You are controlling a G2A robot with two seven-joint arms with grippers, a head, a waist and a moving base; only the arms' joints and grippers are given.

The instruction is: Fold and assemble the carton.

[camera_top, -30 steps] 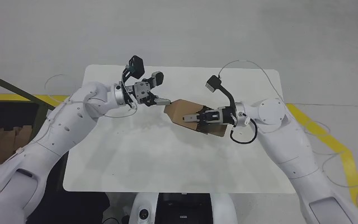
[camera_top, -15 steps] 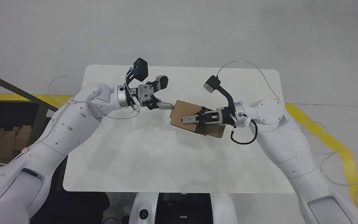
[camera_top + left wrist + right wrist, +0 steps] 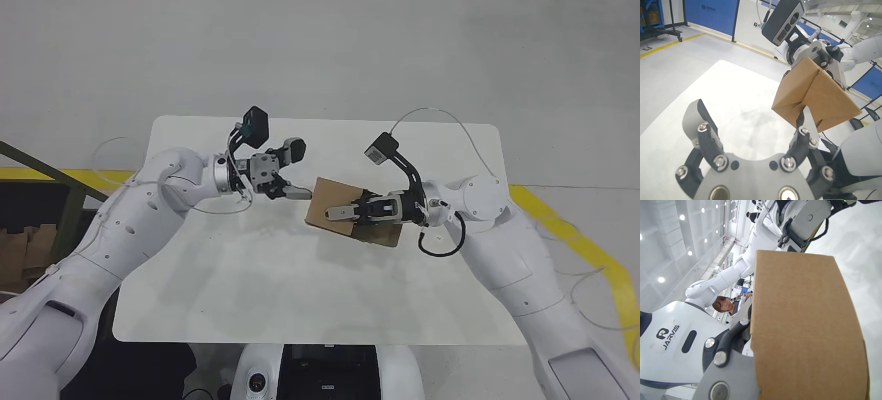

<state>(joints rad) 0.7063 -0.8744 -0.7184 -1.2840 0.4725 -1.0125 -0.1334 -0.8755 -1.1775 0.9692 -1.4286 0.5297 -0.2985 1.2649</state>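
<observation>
Carton (image 3: 325, 194) sits pinched in the right gripper (image 3: 336, 212) above the table (image 3: 200, 290). Left wrist view reveals its folded end seams, with the left gripper (image 3: 752, 106) spread beside it.

Carton (image 3: 328, 196) above table's (image 3: 200, 290) middle

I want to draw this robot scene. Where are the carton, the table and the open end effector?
carton (image 3: 829, 98): left wrist view, its brown side face.
table (image 3: 200, 300): top view, bare white top.
left end effector (image 3: 751, 106): left wrist view, midway between its open fingertips.
</observation>
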